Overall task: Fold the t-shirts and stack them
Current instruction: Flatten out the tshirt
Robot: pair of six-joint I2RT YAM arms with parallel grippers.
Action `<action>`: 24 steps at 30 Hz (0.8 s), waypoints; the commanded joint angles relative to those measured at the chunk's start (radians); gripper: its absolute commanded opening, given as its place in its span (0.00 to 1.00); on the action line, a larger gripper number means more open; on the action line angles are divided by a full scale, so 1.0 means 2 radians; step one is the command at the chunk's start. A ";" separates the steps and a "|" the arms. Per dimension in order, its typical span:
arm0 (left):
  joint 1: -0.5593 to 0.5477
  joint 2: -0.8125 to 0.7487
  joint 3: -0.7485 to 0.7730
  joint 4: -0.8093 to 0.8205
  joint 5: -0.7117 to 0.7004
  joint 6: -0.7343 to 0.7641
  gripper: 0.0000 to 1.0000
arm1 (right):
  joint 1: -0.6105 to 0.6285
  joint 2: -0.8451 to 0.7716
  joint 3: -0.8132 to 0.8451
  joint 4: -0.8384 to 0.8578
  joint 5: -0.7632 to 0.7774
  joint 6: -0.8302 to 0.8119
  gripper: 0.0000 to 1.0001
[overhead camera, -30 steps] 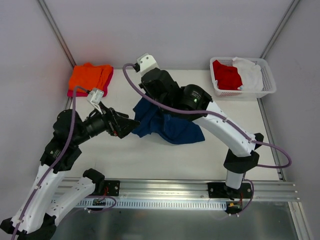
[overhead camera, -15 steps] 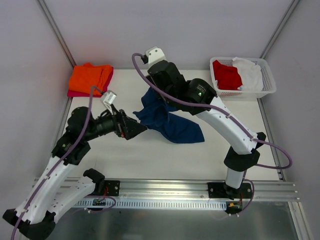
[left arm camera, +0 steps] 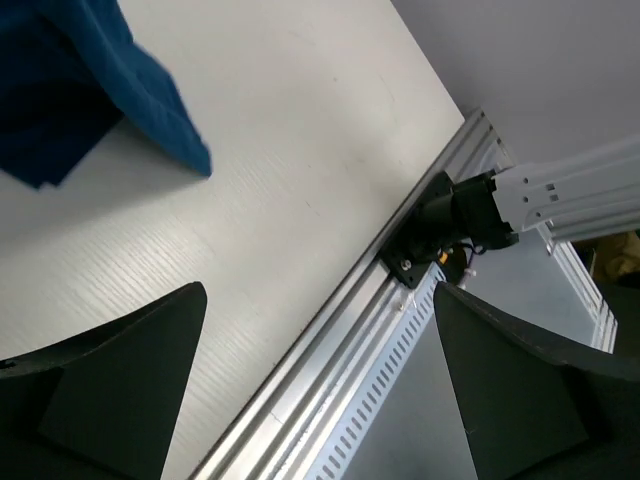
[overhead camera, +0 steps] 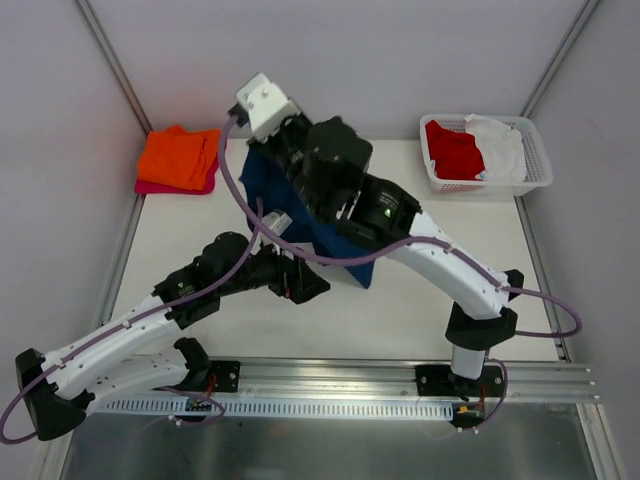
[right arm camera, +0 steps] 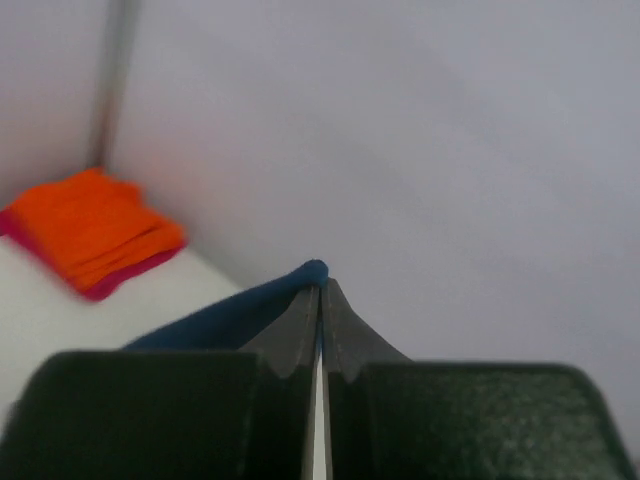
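- The right gripper [right arm camera: 320,292] is pinched tight on an edge of the navy blue t-shirt [overhead camera: 262,182], holding it high over the table [overhead camera: 420,310]; the cloth hangs down under the arm.
- The left gripper [left arm camera: 318,300] hovers low beside the shirt's lower end, jaws spread wide, gripping nothing.
- The orange t-shirt [overhead camera: 180,155] lies folded on the magenta-pink t-shirt [overhead camera: 158,187] in the far left corner.
- The red t-shirt [overhead camera: 452,150] and the white t-shirt [overhead camera: 500,148] sit in the basket [overhead camera: 540,165] at far right.

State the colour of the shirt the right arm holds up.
Navy blue cloth t-shirt, clearest from the top external view.
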 commanded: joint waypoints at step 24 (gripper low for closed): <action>-0.013 -0.060 0.021 -0.002 -0.072 0.012 0.99 | -0.180 -0.029 -0.095 0.028 0.359 -0.151 0.00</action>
